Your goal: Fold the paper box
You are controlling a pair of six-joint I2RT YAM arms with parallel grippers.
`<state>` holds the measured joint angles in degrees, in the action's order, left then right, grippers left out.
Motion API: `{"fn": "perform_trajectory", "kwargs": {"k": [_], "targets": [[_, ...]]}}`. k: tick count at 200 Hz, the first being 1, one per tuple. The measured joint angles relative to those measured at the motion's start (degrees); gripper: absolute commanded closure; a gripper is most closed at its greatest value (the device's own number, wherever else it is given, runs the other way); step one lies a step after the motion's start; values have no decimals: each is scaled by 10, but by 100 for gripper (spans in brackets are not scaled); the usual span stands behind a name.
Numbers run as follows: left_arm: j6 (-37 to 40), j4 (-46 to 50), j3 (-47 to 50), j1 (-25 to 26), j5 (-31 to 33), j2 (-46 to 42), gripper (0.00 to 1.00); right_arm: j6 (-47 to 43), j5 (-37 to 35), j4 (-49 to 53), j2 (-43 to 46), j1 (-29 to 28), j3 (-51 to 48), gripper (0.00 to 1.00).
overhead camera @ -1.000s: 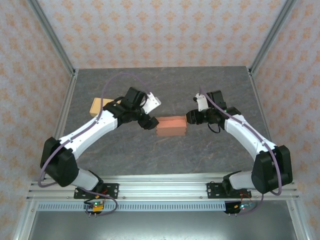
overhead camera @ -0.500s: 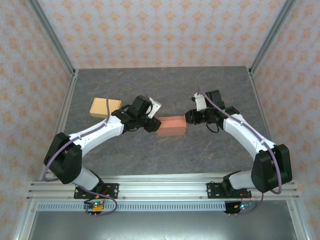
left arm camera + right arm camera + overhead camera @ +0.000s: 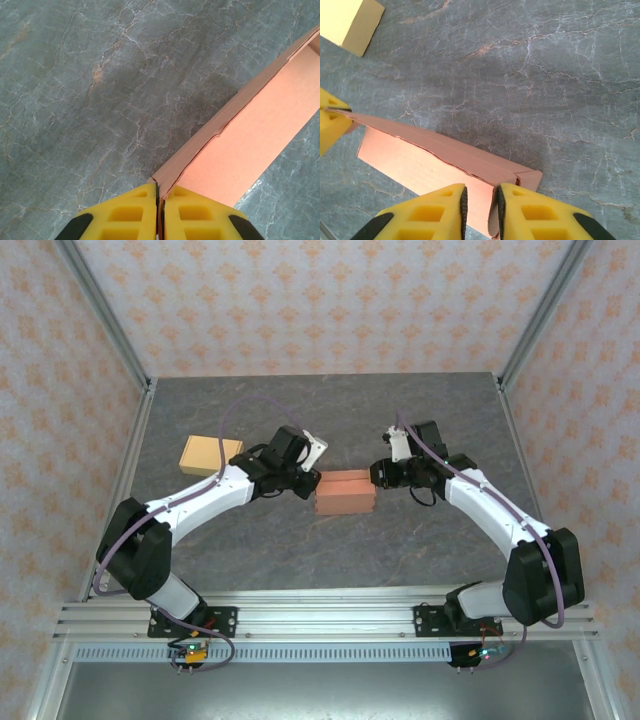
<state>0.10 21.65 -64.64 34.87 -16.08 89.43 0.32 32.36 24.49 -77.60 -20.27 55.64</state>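
At mid-desk (image 3: 300, 550) the orange box (image 3: 345, 492) is found lying between both arms, its body raised but its upper edges loose; folding is judged partly done, with flaps left to close. The left tool (image 3: 160, 192) is shut on the box's left corner. The right tool (image 3: 480, 200) is narrowed about the right end wall; a firm grip cannot be confirmed. Farther left, a yellow box (image 3: 210, 454) is noted, well apart. Compared with a second ago, the left tool has been brought in and closed.

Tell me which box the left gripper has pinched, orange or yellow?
The orange box at centre: the left gripper is shut on its corner edge. The yellow box lies apart, farther left.
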Motion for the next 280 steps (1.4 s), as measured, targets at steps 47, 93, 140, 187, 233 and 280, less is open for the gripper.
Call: {"fn": "perform_trajectory", "kwargs": {"k": [47,93,140,187,233,280], "targets": [[-34,-3,-1,6,1,5,96,33,-8,-21,10,1,-19,78],[-88,-6,-2,12,7,10,96,42,-14,-31,28,1,-41,81],[-141,-5,-3,17,22,14,96,42,-12,-54,52,0,-78,86],[-240,-23,-1,27,48,18,96,57,-12,-101,81,1,-119,87],[-315,-33,-1,42,78,19,96,66,-22,-140,107,1,-142,87],[-352,-44,4,44,88,20,97,73,-26,-166,109,1,-153,87]]}}
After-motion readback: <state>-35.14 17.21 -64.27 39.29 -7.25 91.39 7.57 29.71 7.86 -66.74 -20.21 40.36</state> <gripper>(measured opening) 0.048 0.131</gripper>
